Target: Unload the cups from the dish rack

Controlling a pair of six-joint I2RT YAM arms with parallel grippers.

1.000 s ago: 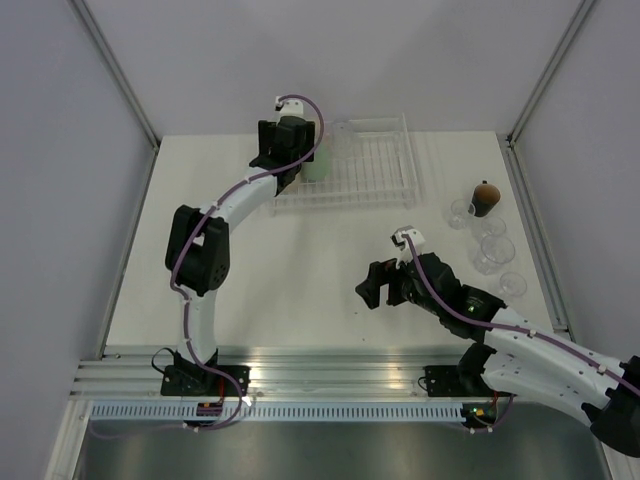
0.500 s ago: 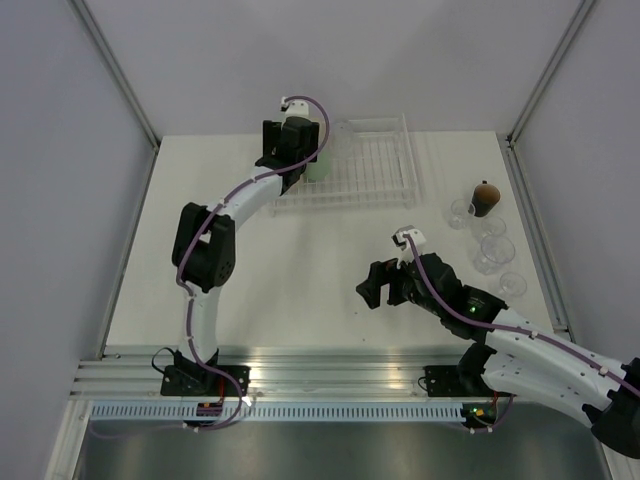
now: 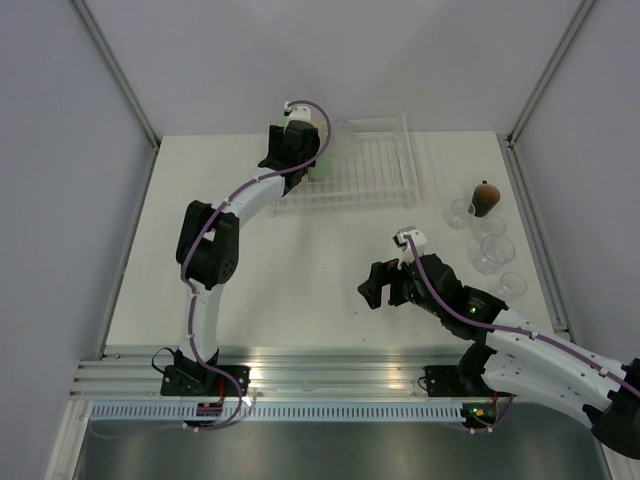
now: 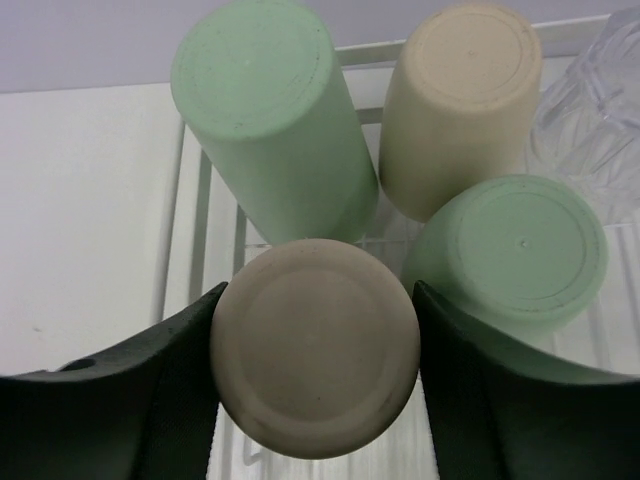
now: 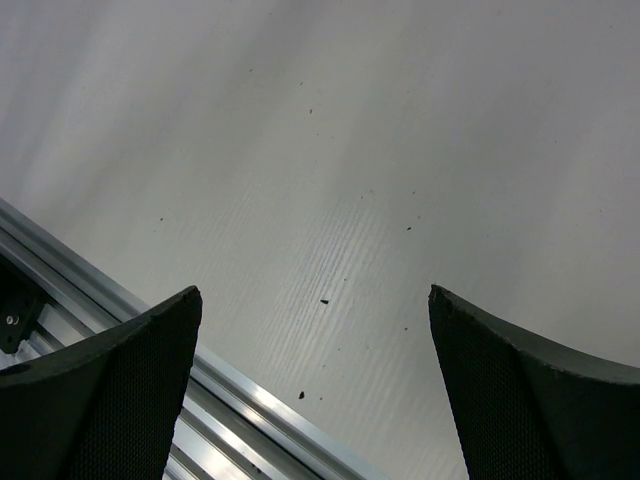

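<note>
Beige plastic fills the gap of the left gripper (image 4: 316, 310): the nearest beige cup (image 4: 315, 360) stands bottom-up in the dish rack (image 4: 195, 200), squarely between the jaws. They flank its sides so closely that I cannot tell whether they press yet. It looks light, rigid and smooth, narrowing toward the upturned base, so a hold further down the wall should slip less. Just beyond the fingertips crowd two mint green cups (image 4: 270, 110), a second beige cup (image 4: 460, 100) and, far right, a clear cup (image 4: 600, 90). The right gripper (image 5: 312, 300) hangs spread wide over bare table (image 5: 400, 150).
</note>
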